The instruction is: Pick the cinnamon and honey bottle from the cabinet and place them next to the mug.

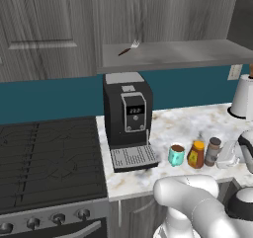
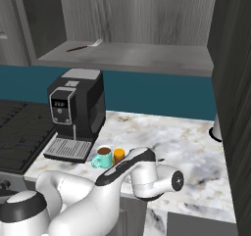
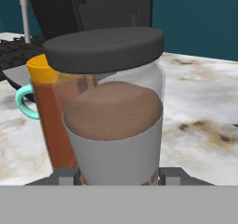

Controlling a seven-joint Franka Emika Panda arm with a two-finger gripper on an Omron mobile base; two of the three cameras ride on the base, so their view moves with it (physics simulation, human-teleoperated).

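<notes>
Both fingertips of our gripper (image 3: 118,175) clamp the cinnamon (image 3: 114,111) low on its body. It stands on the counter (image 1: 197,126) just beside the honey bottle (image 1: 196,154), which sits by the mug (image 1: 176,155). We judge placement nearly complete; only release and withdrawal remain. The cabinet (image 1: 168,52) shelf holds no bottles.

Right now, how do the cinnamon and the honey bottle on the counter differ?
The cinnamon has a dark grey cap and brown powder; the honey bottle has a yellow cap and orange body. The cinnamon sits in the hand; the honey bottle stands free, closer to the mug. Both are upright and taller than the mug.
</notes>
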